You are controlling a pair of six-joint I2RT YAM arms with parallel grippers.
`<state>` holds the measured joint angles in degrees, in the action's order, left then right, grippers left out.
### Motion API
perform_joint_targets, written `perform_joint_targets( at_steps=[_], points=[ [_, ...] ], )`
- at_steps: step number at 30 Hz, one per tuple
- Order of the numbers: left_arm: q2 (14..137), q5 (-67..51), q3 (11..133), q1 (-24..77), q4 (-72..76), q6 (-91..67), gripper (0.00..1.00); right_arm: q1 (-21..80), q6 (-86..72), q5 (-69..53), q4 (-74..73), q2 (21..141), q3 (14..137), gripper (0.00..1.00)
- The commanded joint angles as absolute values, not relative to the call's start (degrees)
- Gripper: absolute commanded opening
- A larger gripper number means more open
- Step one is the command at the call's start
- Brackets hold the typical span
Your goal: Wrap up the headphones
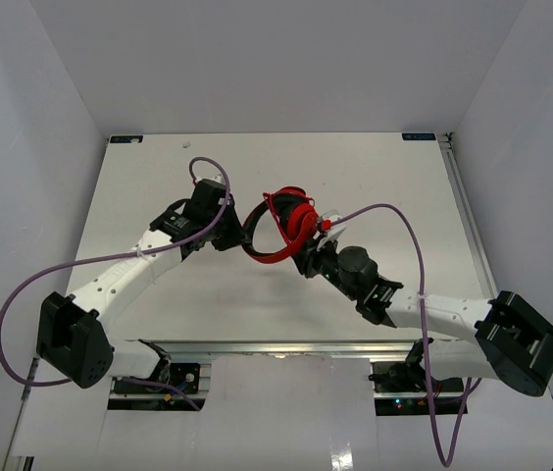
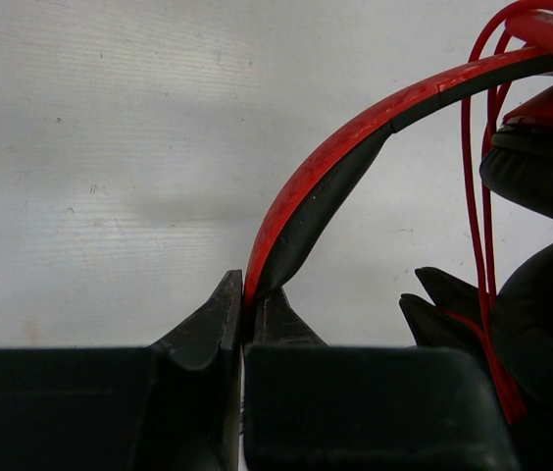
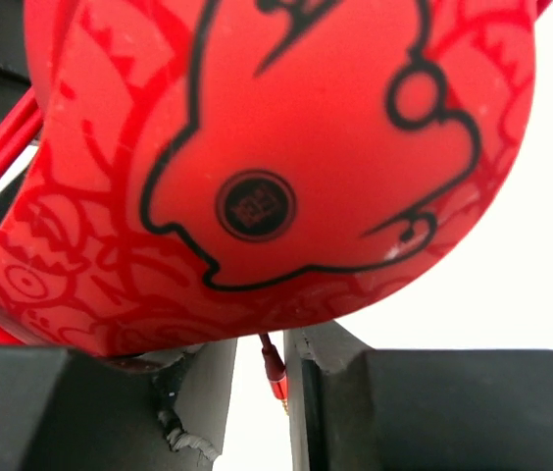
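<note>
Top view. Headphones (image 1: 286, 224): near the middle of the table (image 1: 159, 177), held between the two arms, cups to the right, headband arching left.

Left gripper (image 1: 229, 234): at the left end of the band. In the left wrist view the jaws are pressed together on the headband (image 2: 355, 137), pinching its thin lower end by the edge.

Right gripper (image 1: 310, 253): tucked against the cups from the lower right. In the right wrist view the jaws stand a little apart. The plug (image 3: 275, 371) hangs in the gap, and the gap looks wider than the plug, so it seems loose rather than clamped. The printed earcup (image 3: 276, 147) sits right over the fingers; whether it rests on them cannot be told.

Cord (image 2: 473, 196): several strands run down past the black pad (image 2: 541, 167), and it looks wound round the cups from above. Stage judged late, with the cord end being let go.

Hazards, judged:
- Plug free with nothing tucking it in: the last turns may slacken and spring off the cups
- Plug or a strand catching a right finger on pull-back: loops dragged loose
- Left pinch is narrow, on a curved edge: if the right side stops bearing weight, the headphones may pivot or slip out
- Cups dropping to the table could shake the winding apart
</note>
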<state>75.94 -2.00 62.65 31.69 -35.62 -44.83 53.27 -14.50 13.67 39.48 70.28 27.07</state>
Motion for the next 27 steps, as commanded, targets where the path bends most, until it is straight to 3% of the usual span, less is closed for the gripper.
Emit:
perform_joint_targets(
  at_steps=[1, 6, 10, 18, 20, 24, 27],
  points=[
    [77.09, 0.58, 65.61, 32.61, -35.99, -44.09, 0.0, 53.44, -14.5, 14.57, 45.55, 70.38, 26.06, 0.3],
    [78.13, 5.05, 66.69, 32.45, -37.75, -45.08, 0.0, 53.44, -14.47, 15.29, 45.44, 69.56, 25.21, 0.29],
    [78.98, 7.7, 67.9, 32.09, -38.93, -45.85, 0.0, 53.44, -14.42, 14.37, 43.93, 68.92, 25.05, 0.4],
    [83.33, 13.04, 71.99, 31.08, -41.64, -46.41, 0.0, 53.44, -14.76, 12.82, 37.43, 66.94, 24.35, 0.42],
    [84.43, 14.75, 73.14, 30.95, -42.52, -46.43, 0.0, 53.44, -15.04, 12.69, 35.77, 65.75, 23.8, 0.37],
    [85.77, 17.27, 74.17, 30.5, -43.15, -46.58, 0.0, 53.45, -15.88, 11.31, 34.05, 62.41, 22.06, 0.15],
    [86.03, 18.83, 74.18, 30.41, -43.24, -46.76, 0.0, 53.36, -16.48, 9.15, 31.64, 61.41, 22.72, 0.08]
  ],
)
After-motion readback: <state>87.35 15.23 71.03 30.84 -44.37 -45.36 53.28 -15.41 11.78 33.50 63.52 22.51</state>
